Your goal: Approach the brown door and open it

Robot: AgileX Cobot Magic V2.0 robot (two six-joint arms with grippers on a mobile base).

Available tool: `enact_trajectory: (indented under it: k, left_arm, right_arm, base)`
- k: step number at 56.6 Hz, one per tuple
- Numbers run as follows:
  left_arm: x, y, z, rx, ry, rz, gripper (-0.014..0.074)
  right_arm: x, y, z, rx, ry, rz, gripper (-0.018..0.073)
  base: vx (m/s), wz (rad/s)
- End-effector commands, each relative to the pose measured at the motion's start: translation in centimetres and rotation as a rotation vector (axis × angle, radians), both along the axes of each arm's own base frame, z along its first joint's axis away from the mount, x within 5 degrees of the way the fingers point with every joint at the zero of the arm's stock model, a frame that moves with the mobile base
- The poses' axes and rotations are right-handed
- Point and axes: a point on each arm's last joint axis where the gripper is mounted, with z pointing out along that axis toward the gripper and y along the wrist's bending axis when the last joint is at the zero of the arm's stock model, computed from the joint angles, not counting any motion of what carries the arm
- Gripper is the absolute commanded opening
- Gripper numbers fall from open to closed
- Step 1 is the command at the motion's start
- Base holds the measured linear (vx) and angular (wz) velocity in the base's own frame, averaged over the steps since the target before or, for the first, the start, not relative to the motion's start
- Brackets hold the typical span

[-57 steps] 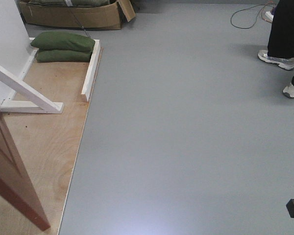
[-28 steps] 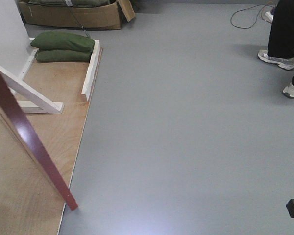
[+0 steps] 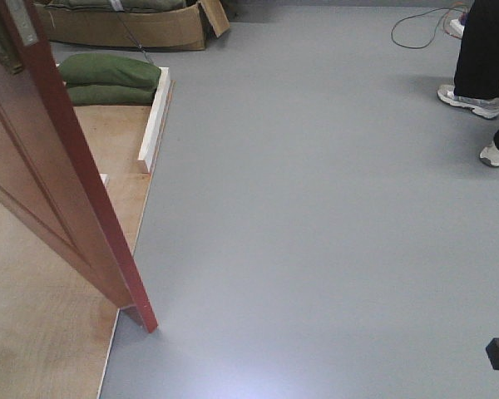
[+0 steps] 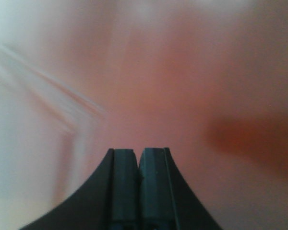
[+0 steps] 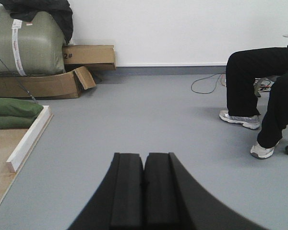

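Brown door (image 3: pixel 58 183): 1
Sandbags (image 3: pixel 108 70): 2, green
Cardboard boxes (image 5: pixel 38 85): 2
Taped bundle (image 5: pixel 26 43): 1
Person (image 5: pixel 259 81): 1, w/ 2 shoes (image 5: pixel 239 119)
Cable (image 5: pixel 206 85): 1
White beam (image 3: pixel 154 120): 1
Left gripper (image 4: pixel 138 152) + right gripper (image 5: pixel 144 157): 2

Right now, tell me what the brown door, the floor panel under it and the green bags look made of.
The brown door looks like wood with a glossy reddish-brown varnish; recessed panel moulding and a sheen show. The floor panel under it is apparently bare plywood, pale and matte with visible grain. The green bags seem to be fabric, matte and softly sagging; their filling cannot be told.
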Motion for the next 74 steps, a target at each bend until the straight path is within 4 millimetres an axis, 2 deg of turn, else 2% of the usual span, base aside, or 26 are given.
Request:
enact_trajectory:
  k: [1,12,27,74]
  left_arm:
    - [-0.7,-1.2,2.2,0.006,-0.111,0.002,-0.0006]
    - [1.5,-3.3,0.0,-0.003,-0.053,-0.059,-0.0006]
    - [2.0,-5.1,-0.5,-0.005,-0.038,-0.109,-0.0006]
    - [2.1,-5.1,-0.6,-0.005,-0.034,-0.109,-0.0006]
  right_arm:
    - [0.0,-0.1,0.6,-0.014,-0.087,-0.008,0.0000]
    - [0.0,-0.1,0.6,-0.014,-0.087,-0.008,0.0000]
    - [0.0,-0.1,0.6,-0.014,-0.087,-0.008,0.0000]
    - [0.0,-0.1,0.6,-0.014,-0.087,-0.008,0.0000]
  base:
    - [0.00,0.00]
    - [0.00,0.00]
    - [0.00,0.00]
    - [0.00,0.00]
